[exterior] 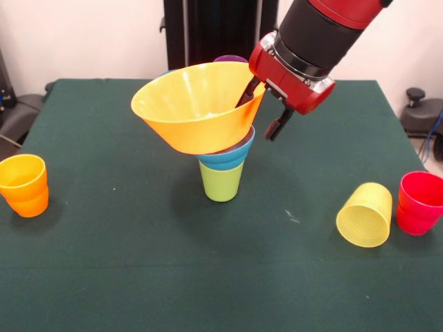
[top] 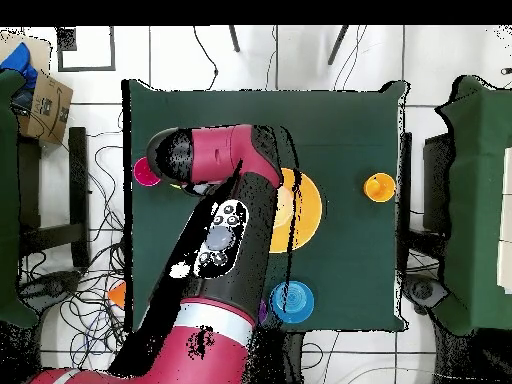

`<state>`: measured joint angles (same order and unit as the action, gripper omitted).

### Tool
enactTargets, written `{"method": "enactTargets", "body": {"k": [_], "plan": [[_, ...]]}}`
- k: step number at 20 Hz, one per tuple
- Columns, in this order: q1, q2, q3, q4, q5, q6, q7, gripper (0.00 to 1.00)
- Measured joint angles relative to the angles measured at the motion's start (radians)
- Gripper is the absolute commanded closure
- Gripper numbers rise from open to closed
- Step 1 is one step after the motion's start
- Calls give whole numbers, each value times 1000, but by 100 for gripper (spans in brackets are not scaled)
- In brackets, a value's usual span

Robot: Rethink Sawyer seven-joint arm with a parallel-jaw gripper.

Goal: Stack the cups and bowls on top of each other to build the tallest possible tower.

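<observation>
open around yellow-orange bowl (exterior: 197, 104) rim, gripper (exterior: 261, 107); tilted on tower (exterior: 223, 166)

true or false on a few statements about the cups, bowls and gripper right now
1. The large yellow-orange bowl sits level on the tower. False: it is tilted, one side raised.
2. The gripper has a finger inside that bowl's rim and one outside. True.
3. The lime green cup carries a small blue bowl in its mouth. True.
4. The yellow cup stands upright. False: it lies on its side.
5. The red cup is beside the orange cup. False: they are at opposite ends of the table.
</observation>
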<state>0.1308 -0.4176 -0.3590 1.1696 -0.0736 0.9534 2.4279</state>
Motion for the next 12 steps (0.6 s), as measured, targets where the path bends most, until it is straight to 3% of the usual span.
{"method": "enactTargets", "body": {"k": [7,12], "plan": [[0,-1,0,0,0,9,0,0],[0,-1,0,-7,0,66,0,0]]}}
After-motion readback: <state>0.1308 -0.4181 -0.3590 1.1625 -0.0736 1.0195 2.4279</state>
